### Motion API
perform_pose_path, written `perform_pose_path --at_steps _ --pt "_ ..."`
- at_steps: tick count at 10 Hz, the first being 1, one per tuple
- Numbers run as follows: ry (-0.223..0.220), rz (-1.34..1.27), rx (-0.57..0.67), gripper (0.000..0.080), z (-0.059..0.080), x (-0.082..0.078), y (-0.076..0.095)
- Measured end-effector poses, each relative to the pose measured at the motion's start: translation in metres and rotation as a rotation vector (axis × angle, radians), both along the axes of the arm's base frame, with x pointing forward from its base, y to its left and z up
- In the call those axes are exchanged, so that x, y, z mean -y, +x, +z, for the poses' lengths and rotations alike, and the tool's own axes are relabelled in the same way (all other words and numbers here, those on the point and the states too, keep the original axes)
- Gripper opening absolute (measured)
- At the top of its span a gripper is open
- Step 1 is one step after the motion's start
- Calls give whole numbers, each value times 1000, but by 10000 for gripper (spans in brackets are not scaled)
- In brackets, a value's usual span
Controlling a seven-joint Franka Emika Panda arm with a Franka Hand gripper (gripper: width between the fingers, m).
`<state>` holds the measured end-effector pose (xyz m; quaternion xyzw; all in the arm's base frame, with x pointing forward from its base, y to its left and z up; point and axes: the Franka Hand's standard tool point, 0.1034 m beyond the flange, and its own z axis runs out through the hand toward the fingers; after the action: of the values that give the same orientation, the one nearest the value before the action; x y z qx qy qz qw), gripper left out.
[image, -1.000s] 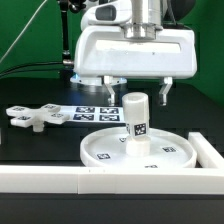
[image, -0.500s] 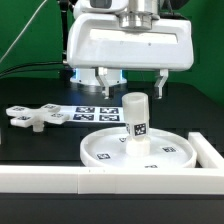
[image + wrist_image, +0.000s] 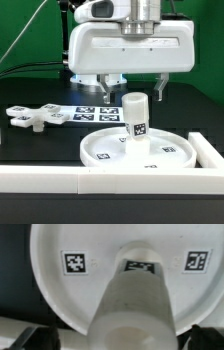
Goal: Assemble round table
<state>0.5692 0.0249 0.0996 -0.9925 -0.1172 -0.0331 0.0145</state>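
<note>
The large rimmed round disc (image 3: 138, 150) lies flat on the black table near the front. The short cylindrical post (image 3: 135, 118) stands upright in its middle, with tags on its side. The flat cross-shaped piece (image 3: 35, 116) lies on the table at the exterior view's left. My gripper (image 3: 132, 92) hangs open just above the post's top, one finger on each side, touching nothing. In the wrist view the post (image 3: 135, 303) fills the middle over the disc (image 3: 60, 286), and the dark fingertips (image 3: 25, 339) show at the lower corners.
The marker board (image 3: 95, 110) lies behind the disc. A long white straight-edged wall (image 3: 60, 178) runs along the front and turns up the exterior view's right side (image 3: 208, 150). A green backdrop stands behind.
My gripper has hardly changed height: a second ago its fingers were already open near the post's top. In the last half second it has barely moved. The post stays standing in the disc.
</note>
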Motion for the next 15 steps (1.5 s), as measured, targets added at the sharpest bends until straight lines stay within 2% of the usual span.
perform_pose_path --at_steps 1,2,4,7,9,13,15 --pt "4 0 -97 649 -2 -3 -7" --pt "7 3 -159 649 -1 -5 -6" --pt "9 8 -234 649 -5 -7 -9" --pt "11 25 -212 649 -6 -4 -5" --pt "10 30 -173 405 -5 -3 2" --pt "9 -2 -174 407 -5 -4 2" --pt "18 -245 -157 407 -5 -5 1"
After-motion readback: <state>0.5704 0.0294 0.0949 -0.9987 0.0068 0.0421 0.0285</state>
